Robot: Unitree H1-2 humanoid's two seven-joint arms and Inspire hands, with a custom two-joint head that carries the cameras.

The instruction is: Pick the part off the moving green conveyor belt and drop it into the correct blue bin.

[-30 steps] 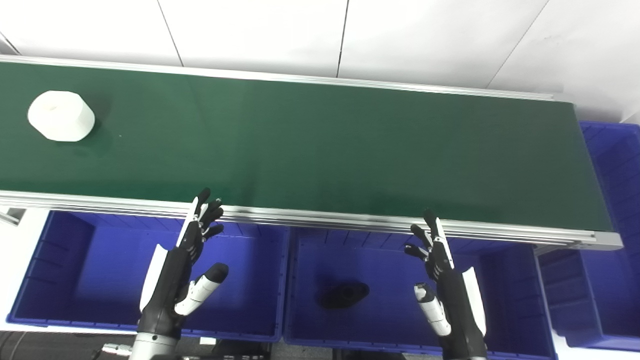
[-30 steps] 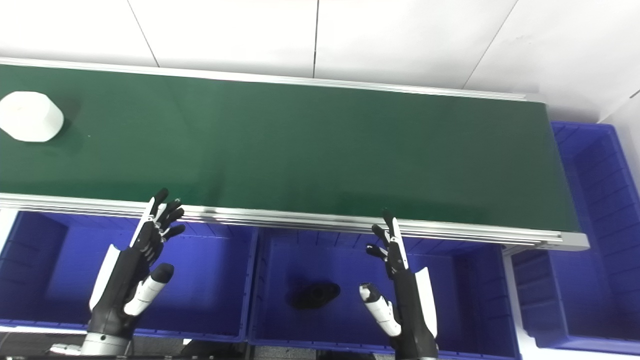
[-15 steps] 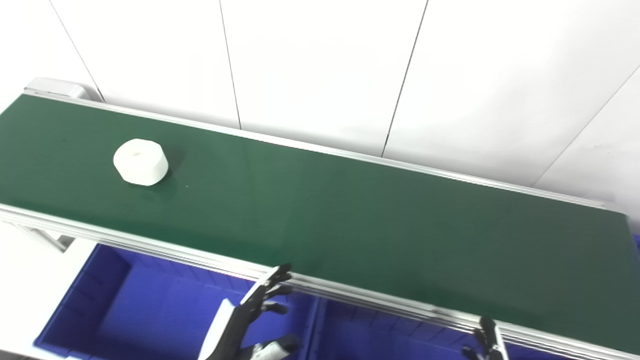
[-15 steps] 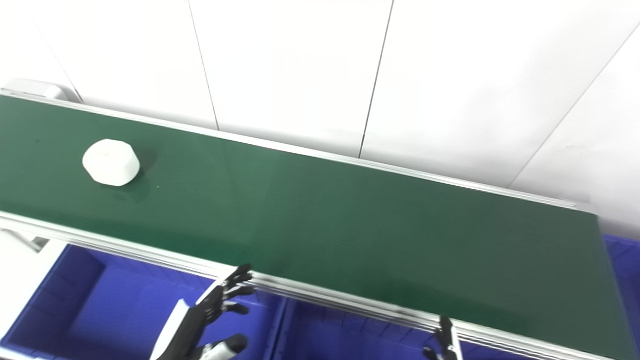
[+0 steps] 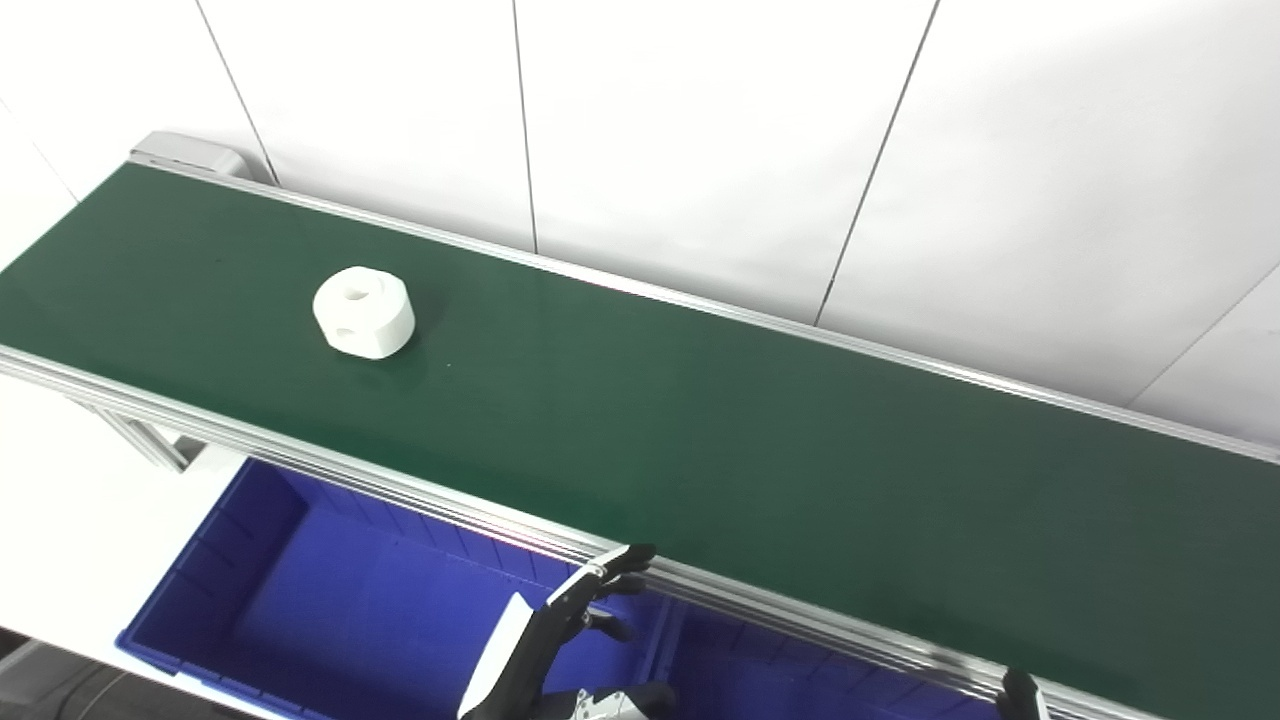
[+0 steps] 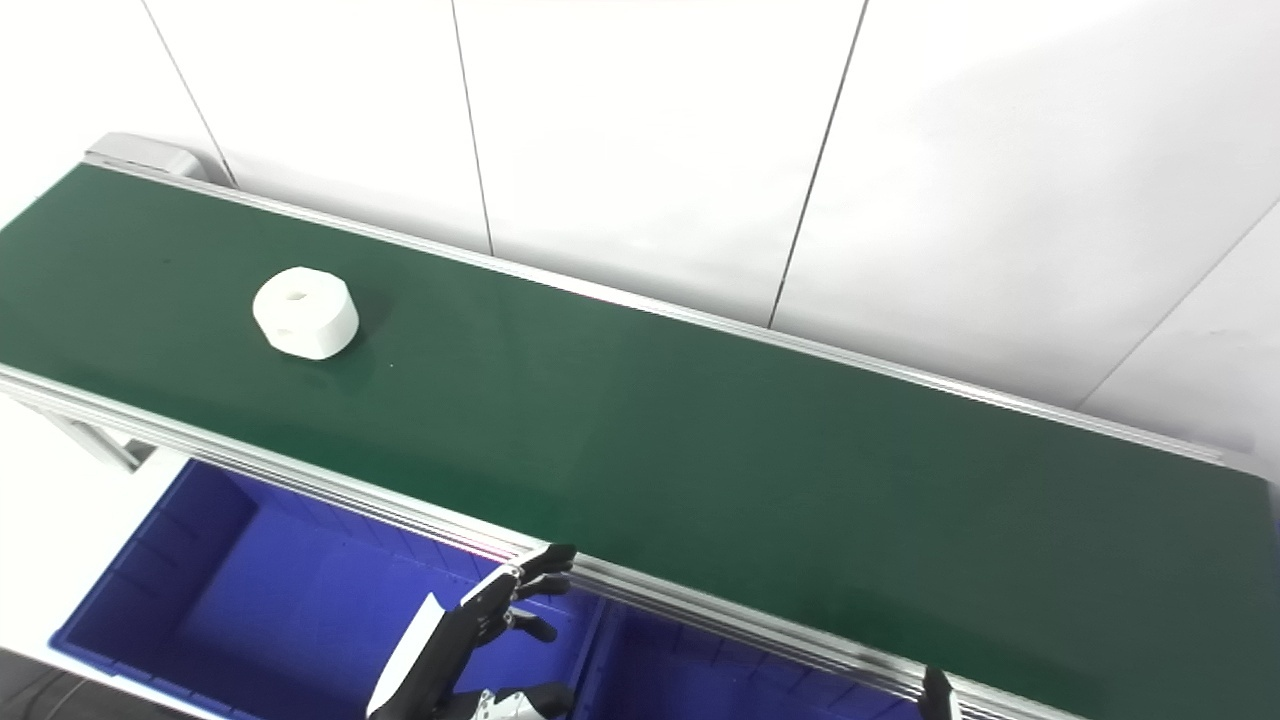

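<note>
The white part [image 5: 363, 312] lies on the green belt [image 5: 700, 430], toward the belt's left end and about in the middle of its width. It is a short round piece with a hole in its top face and a dark opening on its side. It touches only the belt.

The left hand [image 5: 560, 640] is well apart from the part, on the near side of the belt and far to the right of the part. It hangs over the blue bin [image 5: 300, 600] that stands under the near rail of the belt. Its fingers [image 5: 615, 570] are spread and point toward the rail, with the tips just beside it, and the hand holds nothing. The thumb shows at the bottom edge of the picture, apart from the fingers.

Of the right hand [image 6: 937, 690] only one dark fingertip rises above the bottom edge, near the rail and toward the belt's right end. I cannot tell if this hand is open or closed.

The left eye view shows the dark side opening of the part more clearly. The right eye view shows the right end of the belt and more of the left hand's white back plate. The left eye view cuts the belt off at the right edge.
</note>
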